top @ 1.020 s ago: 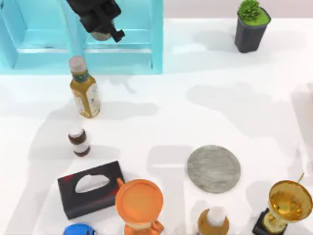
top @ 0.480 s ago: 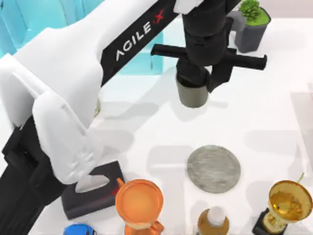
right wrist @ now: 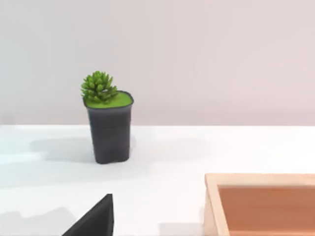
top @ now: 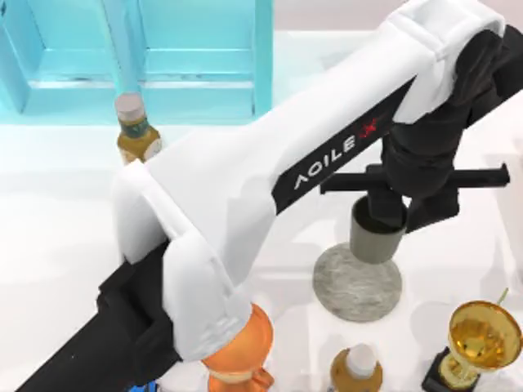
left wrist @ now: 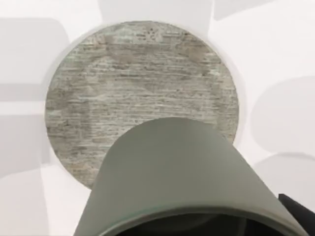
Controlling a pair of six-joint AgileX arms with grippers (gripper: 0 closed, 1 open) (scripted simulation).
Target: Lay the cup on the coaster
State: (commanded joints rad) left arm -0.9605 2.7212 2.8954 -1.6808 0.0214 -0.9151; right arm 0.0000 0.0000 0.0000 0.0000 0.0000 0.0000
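One cup [top: 377,237], one coaster [top: 351,290], one mug [top: 245,351], one trophy [top: 480,336] and two bottles showed. The left fingers [top: 391,214] gripped the cup, now over the coaster's far edge instead of the bare bench [top: 65,237].

orange mug [top: 245,351] half under arm

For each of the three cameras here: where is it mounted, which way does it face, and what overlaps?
Top view: above the table, looking down; left arm's gripper holds the dull grey-green cylindrical cup over the mottled grey round coaster.
Left wrist view: faces down past the cup onto the coaster; both shared with the top view.
Right wrist view: faces across the table at a potted green plant.
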